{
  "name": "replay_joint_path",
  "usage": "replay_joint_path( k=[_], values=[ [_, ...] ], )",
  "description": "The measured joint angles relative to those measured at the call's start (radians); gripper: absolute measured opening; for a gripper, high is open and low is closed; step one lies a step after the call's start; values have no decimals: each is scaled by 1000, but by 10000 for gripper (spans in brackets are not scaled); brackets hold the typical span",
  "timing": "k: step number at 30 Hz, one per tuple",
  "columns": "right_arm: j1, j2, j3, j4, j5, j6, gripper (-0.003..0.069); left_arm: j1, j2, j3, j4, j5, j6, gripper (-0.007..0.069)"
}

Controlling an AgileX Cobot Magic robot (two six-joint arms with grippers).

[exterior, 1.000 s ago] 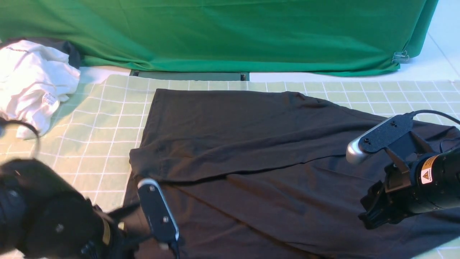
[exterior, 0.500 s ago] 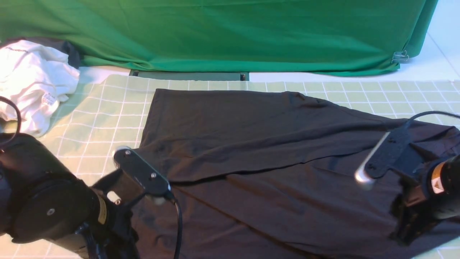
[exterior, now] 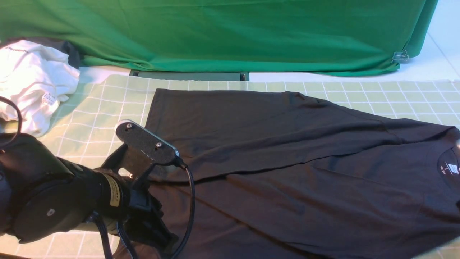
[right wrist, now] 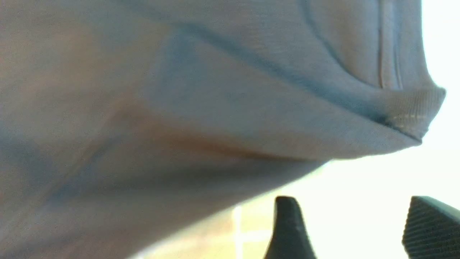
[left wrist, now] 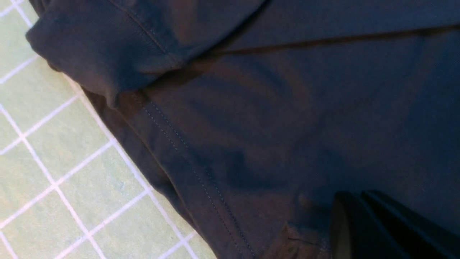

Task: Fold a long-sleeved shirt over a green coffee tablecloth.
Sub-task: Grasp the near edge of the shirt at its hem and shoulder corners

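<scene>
Front view only: whole layout. Long-sleeved shirt, black, spread wide over the green coffee tablecloth, a sleeve laid across the body, neck label at the far right edge. White garment bunched at far left, partly on the cloth, well apart from the shirt. Deep-green drape hanging behind.

Left wrist view only: close detail at the shirt's left edge. Stitched hem running diagonally over the grid cloth; sleeve cuff lying doubled on top of the body fabric. Left hand dark, fingers pressed together, closed, over the shirt just inside the hem. Cannot tell whether any fabric is pinched, or whether touching at all. From the front, same hand low at the shirt's near-left corner, fingertips lost against the black cloth, wrist camera above it.

Right hand shown by its own wrist view alone: open, two fingertips well apart, bright background showing through the gap. Shirt fabric washed out to grey there, filling most of the picture just ahead of the fingertips, ribbed edge at the fabric's tip. No visible contact between fabric and fingers. Background overexposed, so exact spot on the tabletop unreadable.
</scene>
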Motion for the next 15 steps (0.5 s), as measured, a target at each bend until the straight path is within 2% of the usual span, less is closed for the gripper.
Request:
replay_joint_path(
  k=[3, 7, 15],
  values=[
    [-34, 57, -10, 5, -17, 22, 424, 0, 0, 0, 0, 10, 7, -38],
    [-37, 93, -58, 11, -13, 22, 423, 0, 0, 0, -26, 105, 53, -38],
    [-40, 156, -135, 10, -21, 36, 499, 0, 0, 0, -94, 192, 82, -21]
  ],
)
